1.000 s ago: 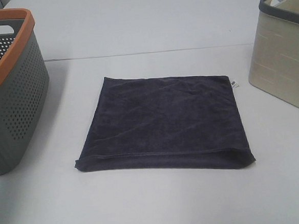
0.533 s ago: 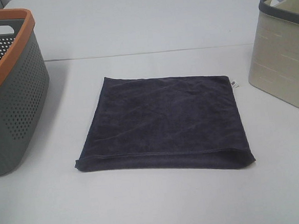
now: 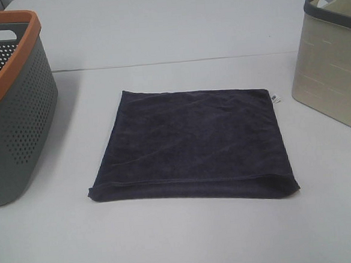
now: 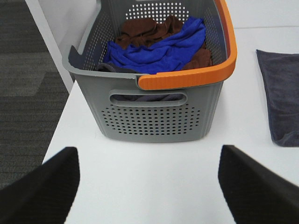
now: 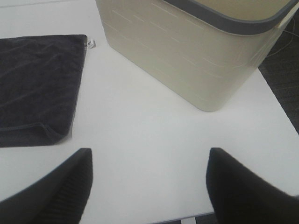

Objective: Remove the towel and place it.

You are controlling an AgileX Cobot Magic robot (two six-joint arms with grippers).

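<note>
A dark grey folded towel (image 3: pixel 191 143) lies flat in the middle of the white table; its edge also shows in the left wrist view (image 4: pixel 280 93) and in the right wrist view (image 5: pixel 37 84). Neither arm shows in the exterior high view. My left gripper (image 4: pixel 148 186) is open and empty, above the table in front of the grey basket. My right gripper (image 5: pixel 149 186) is open and empty, above the table beside the beige bin.
A grey perforated basket with an orange rim (image 3: pixel 11 101) stands at the left; in the left wrist view it (image 4: pixel 159 112) holds blue and brown cloths (image 4: pixel 159 44). A beige bin with a grey rim (image 3: pixel 333 66) stands at the right, also in the right wrist view (image 5: pixel 196 56).
</note>
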